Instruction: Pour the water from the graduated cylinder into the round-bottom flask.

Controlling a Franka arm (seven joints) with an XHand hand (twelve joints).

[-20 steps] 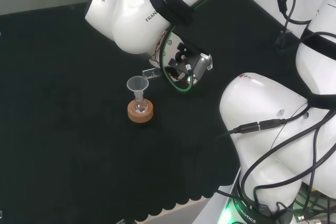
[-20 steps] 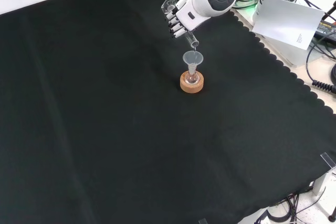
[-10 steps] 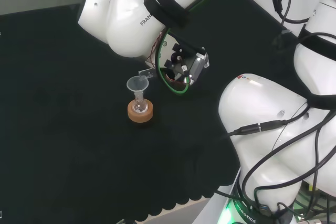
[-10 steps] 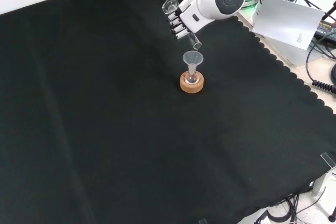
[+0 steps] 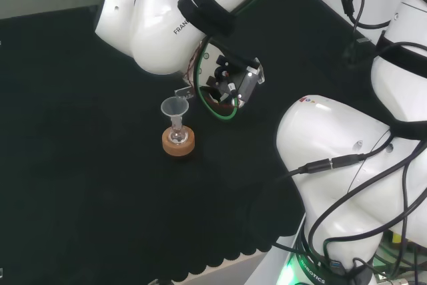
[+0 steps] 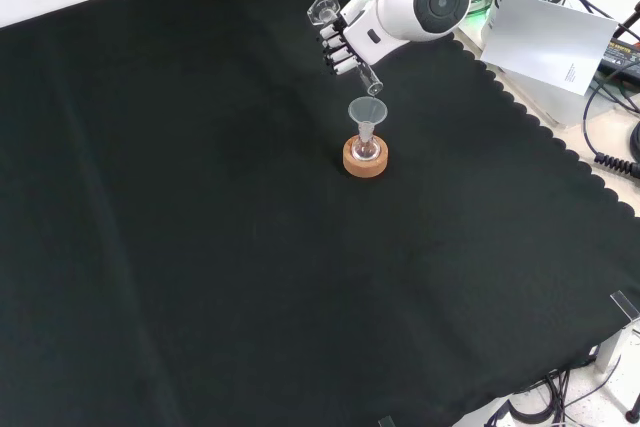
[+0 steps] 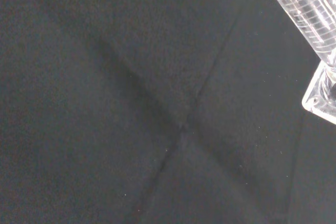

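On the black-clothed worktop [image 6: 200, 197], the hand [image 6: 345, 39] is gripping the tilted cylinder [image 6: 352, 55] above the funnel [image 6: 367, 111] in the flask [image 6: 365, 150].

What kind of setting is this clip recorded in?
Most likely a robotics lab bench set up for chemistry handling: a black cloth, a small flask with a funnel on a cork ring, and a marked glass cylinder in the hand.
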